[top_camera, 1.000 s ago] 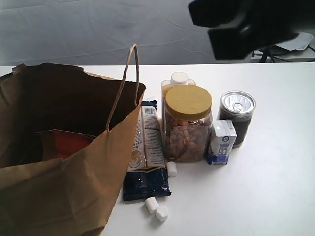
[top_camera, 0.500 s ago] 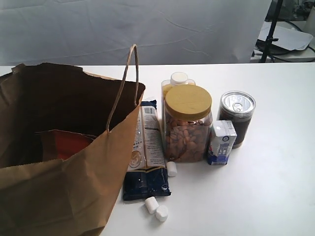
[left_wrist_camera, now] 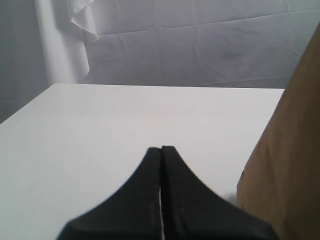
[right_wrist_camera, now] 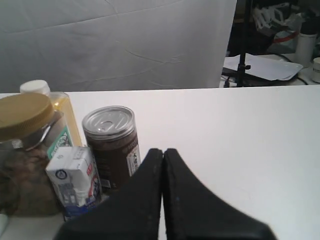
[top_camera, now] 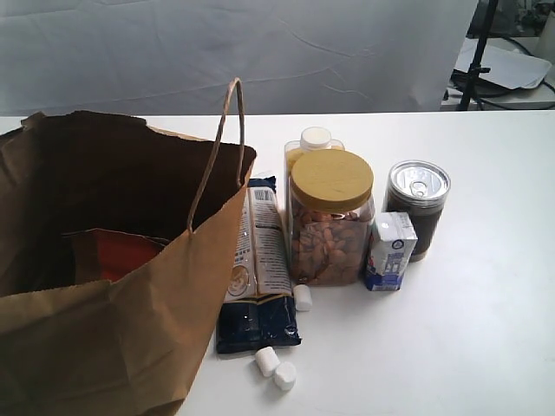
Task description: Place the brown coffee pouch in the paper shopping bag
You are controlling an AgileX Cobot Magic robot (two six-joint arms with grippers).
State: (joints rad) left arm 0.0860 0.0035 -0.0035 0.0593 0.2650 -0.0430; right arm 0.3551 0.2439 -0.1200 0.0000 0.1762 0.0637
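Looks done: brown coffee pouch (top_camera: pixel 121 257) sits inside paper shopping bag (top_camera: pixel 113 347); left gripper (left_wrist_camera: pixel 161 149) and right gripper (right_wrist_camera: pixel 163 151) fingers pressed together, holding nothing.

White table (top_camera: pixel 486 347) bearing bag (top_camera: pixel 113 347), jar (top_camera: pixel 329 234), can (top_camera: pixel 418 204)

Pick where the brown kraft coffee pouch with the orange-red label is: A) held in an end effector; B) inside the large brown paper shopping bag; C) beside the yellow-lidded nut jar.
B: the brown kraft coffee pouch shows its orange-red label down inside the open large brown paper shopping bag.
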